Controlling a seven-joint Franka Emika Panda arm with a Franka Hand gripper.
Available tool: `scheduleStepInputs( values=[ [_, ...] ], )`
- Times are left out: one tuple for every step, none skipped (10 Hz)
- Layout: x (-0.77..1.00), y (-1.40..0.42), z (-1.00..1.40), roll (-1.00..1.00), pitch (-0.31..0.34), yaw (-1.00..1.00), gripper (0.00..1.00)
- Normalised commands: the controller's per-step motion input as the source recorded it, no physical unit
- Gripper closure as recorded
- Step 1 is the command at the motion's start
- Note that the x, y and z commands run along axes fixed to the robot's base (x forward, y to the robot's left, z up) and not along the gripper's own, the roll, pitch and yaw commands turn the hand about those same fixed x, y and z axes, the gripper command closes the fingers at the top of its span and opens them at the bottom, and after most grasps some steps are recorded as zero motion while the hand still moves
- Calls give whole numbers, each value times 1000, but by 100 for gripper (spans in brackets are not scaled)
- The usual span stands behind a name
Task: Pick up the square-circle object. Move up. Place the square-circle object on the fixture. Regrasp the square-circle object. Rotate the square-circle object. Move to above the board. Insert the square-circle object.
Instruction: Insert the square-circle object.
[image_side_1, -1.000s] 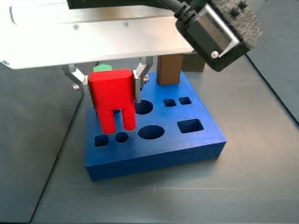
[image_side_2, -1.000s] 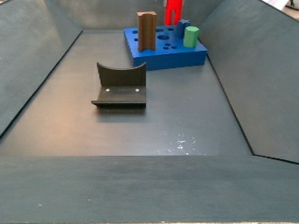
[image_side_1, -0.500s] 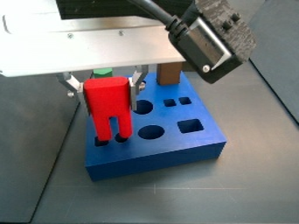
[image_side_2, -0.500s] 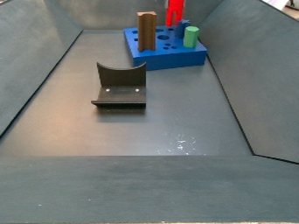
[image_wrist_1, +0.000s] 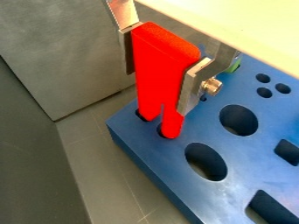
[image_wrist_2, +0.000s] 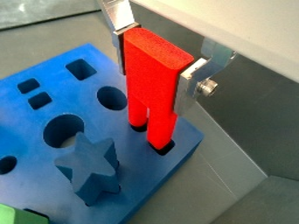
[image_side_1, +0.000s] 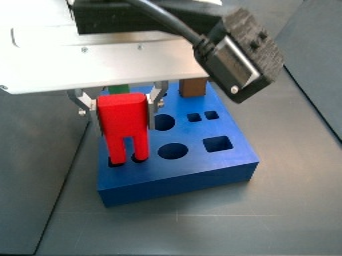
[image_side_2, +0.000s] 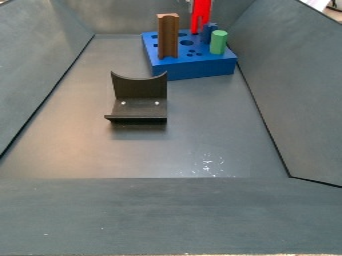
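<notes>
Two silver fingers (image_wrist_2: 194, 72) of the gripper (image_wrist_2: 156, 48) clamp the square-circle object (image_wrist_2: 153, 83) near its top, legs entering holes at the board (image_wrist_2: 59, 105) corner. It looks rigid, light, probably slick plastic; flat sides suit gripping.

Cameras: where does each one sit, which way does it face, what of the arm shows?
Wrist views: ride on the wrist, look down along the fingers of the gripper gripping the square-circle object, legs in the board.
Side view: close beside the board, gripper body overhead.
Side view: far end, past the fixture.
Shared: object, board.
</notes>
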Motion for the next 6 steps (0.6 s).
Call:
scheduleStepInputs(
  values=[
    [0, -6, -140, 0, -34, 0, 100],
    [0, -20, -186, 0, -39, 0, 100],
    [0, -17, -146, 0, -30, 0, 100],
    [0, -34, -180, 20, -29, 6, 100],
    [0, -46, -214, 20, -36, 17, 100],
    [0, -29, -217, 29, -31, 26, 100]
  ],
)
